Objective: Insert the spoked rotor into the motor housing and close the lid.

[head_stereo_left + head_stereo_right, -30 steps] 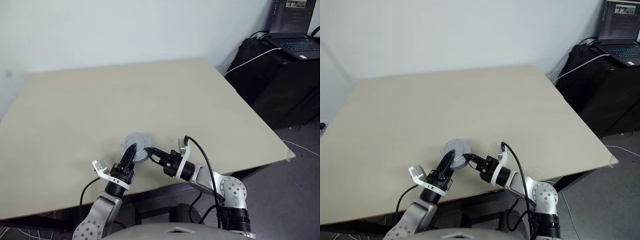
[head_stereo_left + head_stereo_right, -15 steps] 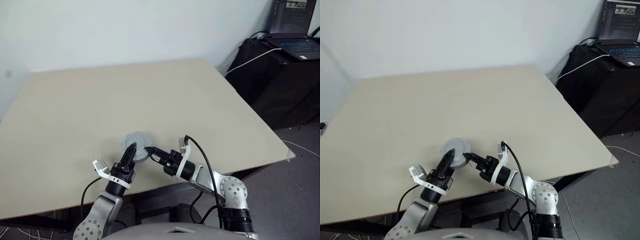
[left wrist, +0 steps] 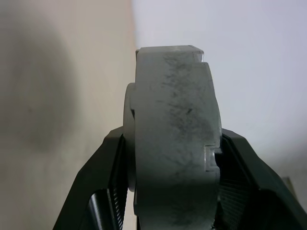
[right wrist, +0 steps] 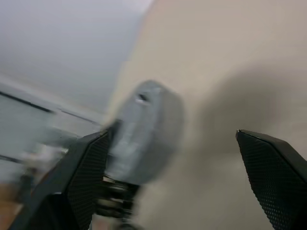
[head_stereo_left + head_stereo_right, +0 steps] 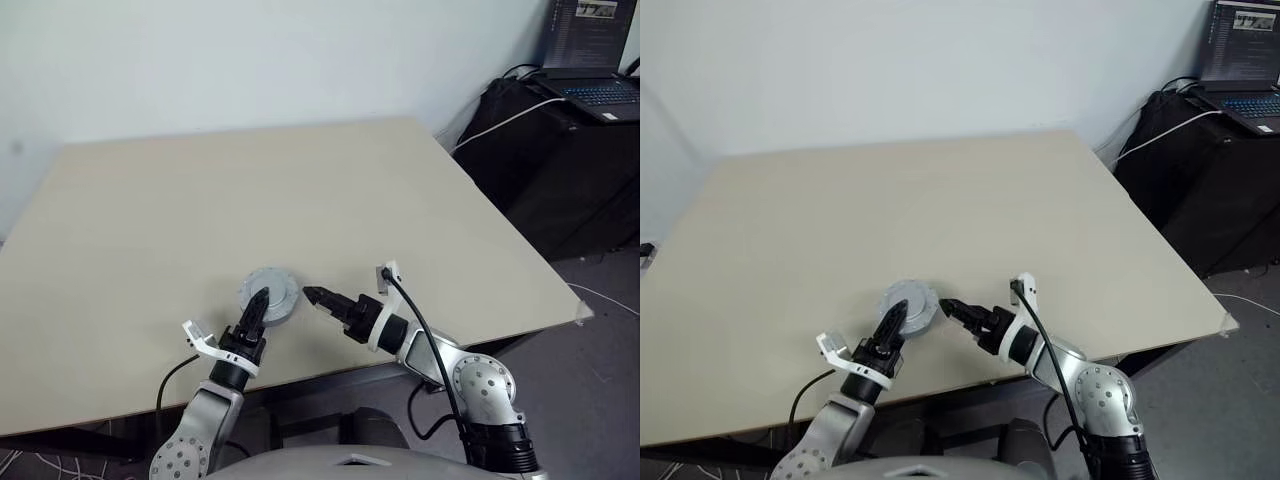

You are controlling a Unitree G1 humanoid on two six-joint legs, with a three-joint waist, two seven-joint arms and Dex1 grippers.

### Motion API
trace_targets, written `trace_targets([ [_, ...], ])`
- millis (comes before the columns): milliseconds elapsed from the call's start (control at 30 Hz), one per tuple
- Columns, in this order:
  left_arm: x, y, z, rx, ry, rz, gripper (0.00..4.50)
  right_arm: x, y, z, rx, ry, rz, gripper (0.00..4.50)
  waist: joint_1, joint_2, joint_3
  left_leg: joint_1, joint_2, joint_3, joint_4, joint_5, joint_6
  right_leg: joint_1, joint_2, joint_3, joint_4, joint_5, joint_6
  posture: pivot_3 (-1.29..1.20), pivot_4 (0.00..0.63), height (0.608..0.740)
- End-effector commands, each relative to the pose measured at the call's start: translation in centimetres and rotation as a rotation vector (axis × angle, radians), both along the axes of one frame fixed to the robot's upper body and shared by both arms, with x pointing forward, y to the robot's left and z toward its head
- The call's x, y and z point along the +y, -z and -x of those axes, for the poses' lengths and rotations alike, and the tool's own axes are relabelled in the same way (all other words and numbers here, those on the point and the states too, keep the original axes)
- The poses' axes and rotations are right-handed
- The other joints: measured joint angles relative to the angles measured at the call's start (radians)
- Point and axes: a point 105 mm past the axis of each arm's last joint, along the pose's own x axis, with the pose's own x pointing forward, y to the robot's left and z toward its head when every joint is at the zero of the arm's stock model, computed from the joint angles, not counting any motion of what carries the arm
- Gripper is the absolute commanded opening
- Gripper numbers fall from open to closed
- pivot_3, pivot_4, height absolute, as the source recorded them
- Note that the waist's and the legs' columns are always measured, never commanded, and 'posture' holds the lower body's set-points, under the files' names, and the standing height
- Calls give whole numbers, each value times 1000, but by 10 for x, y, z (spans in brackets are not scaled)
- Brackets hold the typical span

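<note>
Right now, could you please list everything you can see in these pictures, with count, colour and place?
grey round assembly: one, light grey, near the table's front edge, clamped in the left gripper
table: one, beige, in front of the robot
laptop: one, dark, screen lit, on the black stand at the far right
black stand: one, black, right of the table
white cable: one, white, draped over the stand
left gripper: one, black fingers, shut on the assembly
right gripper: one, black fingers, open, just right of the assembly
</note>
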Motion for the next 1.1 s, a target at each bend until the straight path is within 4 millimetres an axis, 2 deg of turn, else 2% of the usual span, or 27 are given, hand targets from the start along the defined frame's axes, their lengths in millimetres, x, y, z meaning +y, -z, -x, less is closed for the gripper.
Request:
trace_targets([
  [33,1,-29,-25,-111,-73,35,2122,-3,-24,-3,-318,12,92,4500,3,0,0,0,0,-1,0,0,0,0,1,0,0,0,0,0,0,740],
  [167,18,-22,-39,-67,-126,-33,2122,-4,-17,5,-631,-60,372,4500,2,-2,-1,0,0,0,1,0,0,1,1,0,0,0,0,0,0,740],
  [300,35,-14,-55,-23,-167,-108,2122,-4,-20,9,-747,-38,341,4500,4,-7,-3,0,1,-1,3,1,-1,2,3,0,1,1,1,0,0,740],
  [433,53,-7,-76,13,-218,-225,2122,-9,-13,12,-756,-42,346,4500,6,-9,-3,0,1,-2,7,0,0,3,4,0,2,1,2,0,0,740],
  [633,66,-4,-103,47,-260,-280,2122,-19,7,14,-732,-38,447,4500,7,-10,-3,-4,1,-4,14,-1,2,3,3,0,3,3,3,0,0,740],
  [867,71,0,-128,85,-277,-341,2122,-35,31,9,-622,31,542,4500,7,-11,-4,-5,1,-4,14,-1,2,3,4,0,3,3,3,0,0,740],
  [1100,66,5,-149,133,-255,-411,2122,-38,45,10,-560,11,614,4500,7,-12,-4,-5,0,-4,15,0,2,4,4,0,3,4,3,0,0,740],
])
